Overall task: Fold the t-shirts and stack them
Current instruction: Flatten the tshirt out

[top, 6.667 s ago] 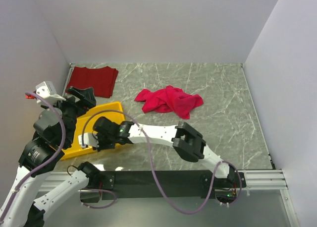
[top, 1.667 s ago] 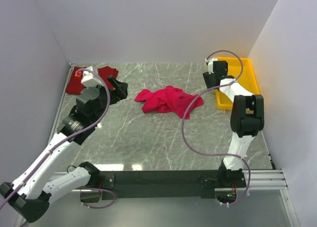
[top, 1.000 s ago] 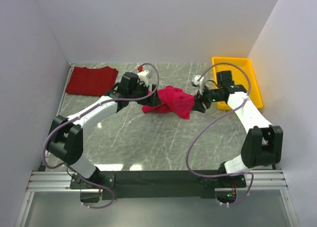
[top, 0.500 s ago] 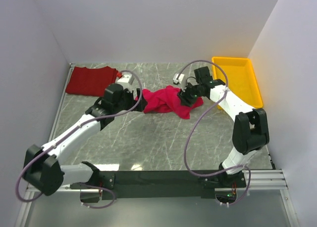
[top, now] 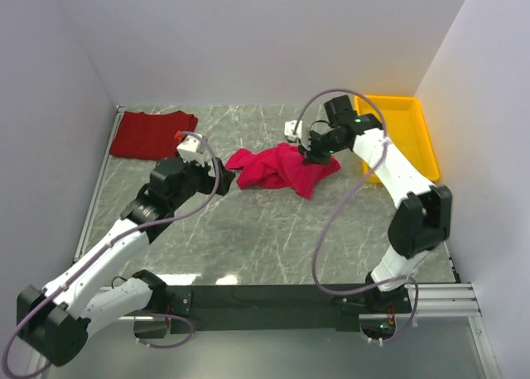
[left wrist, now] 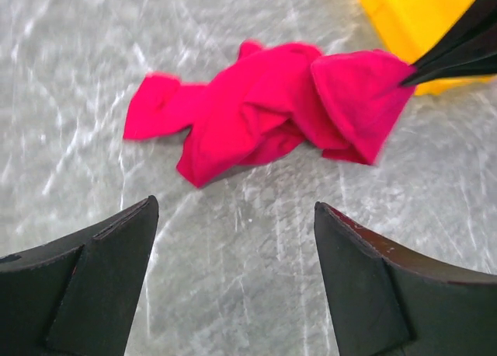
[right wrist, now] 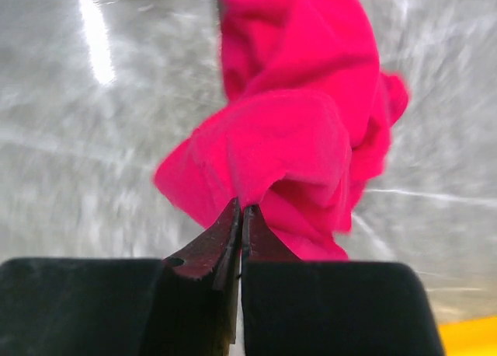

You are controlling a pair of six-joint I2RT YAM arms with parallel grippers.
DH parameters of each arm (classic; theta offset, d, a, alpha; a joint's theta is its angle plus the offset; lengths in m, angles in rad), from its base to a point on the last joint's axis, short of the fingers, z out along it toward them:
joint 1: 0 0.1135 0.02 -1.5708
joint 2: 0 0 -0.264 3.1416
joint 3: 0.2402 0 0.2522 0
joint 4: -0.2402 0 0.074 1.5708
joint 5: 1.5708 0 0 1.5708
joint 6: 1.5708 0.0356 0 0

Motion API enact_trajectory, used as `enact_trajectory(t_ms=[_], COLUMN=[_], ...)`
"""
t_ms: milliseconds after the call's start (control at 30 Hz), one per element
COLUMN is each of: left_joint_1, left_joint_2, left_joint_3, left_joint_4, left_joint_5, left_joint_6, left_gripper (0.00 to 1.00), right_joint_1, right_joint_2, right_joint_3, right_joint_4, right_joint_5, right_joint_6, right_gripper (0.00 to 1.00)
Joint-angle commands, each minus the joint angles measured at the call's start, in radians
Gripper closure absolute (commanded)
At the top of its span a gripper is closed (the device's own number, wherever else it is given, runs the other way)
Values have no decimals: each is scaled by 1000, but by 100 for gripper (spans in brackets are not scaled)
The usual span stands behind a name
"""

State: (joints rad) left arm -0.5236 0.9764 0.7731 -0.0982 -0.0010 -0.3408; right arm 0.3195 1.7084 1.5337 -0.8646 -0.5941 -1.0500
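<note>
The right pincer (right wrist: pixel 239 210) has its two black fingers pressed tip to tip, and a fold of the bright crimson-pink cloth t-shirt (right wrist: pixel 291 138) is nipped between them. In the left wrist view those same dark tips come in from the right and bite the right-hand edge of the garment, where the cloth draws to a point. From above, the right pincer (top: pixel 317 151) sits over the shirt's far right part, with its arm bending back toward the right wall.

The left pincer (left wrist: pixel 235 210) stands wide, its fingers well apart and nothing between them. It hangs over bare stone on the near side of the shirt and does not touch the cloth. In the top view the left pincer (top: pixel 222 174) is just beside the shirt's left end.

The bright crimson-pink cloth t-shirt (top: pixel 281 169) lies crumpled in a loose heap near the middle of the grey marbled counter (top: pixel 273 238), toward the back. Its folds bunch over one another, and one lobe trails to the left (left wrist: pixel 159 107).

The darker brick-red cloth t-shirt (top: pixel 153 135) lies flat in the far left corner of the counter, well apart from the crumpled one and from both pincers.

A yellow plastic tray (top: pixel 399 131) rests at the far right corner, against the right wall, behind the right arm. A corner of it shows in both wrist views.
</note>
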Motion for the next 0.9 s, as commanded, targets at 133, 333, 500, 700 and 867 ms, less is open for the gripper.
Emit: enact_trajectory(t_ms=[133, 333, 500, 700, 867], left_joint_1=[4, 4, 0, -3, -56], left_joint_2=[-179, -122, -62, 108, 335], left_joint_3=[-96, -84, -95, -55, 77], left_joint_4=[204, 180, 209, 275, 262], left_joint_5=[219, 366, 432, 481, 507], left_joint_6=[212, 183, 149, 22, -96], left_gripper=[13, 14, 14, 15, 19], right_joint_1=[78, 259, 245, 192, -63], right_joint_2=[-288, -623, -780, -826, -767], right_joint_3=[35, -528, -736, -739, -613], right_joint_4=[-571, -436, -404, -326, -251], right_joint_5=[-55, 52, 157, 107, -57], right_joint_6=[-527, -427, -366, -223, -66], right_gripper=[100, 100, 97, 63, 57])
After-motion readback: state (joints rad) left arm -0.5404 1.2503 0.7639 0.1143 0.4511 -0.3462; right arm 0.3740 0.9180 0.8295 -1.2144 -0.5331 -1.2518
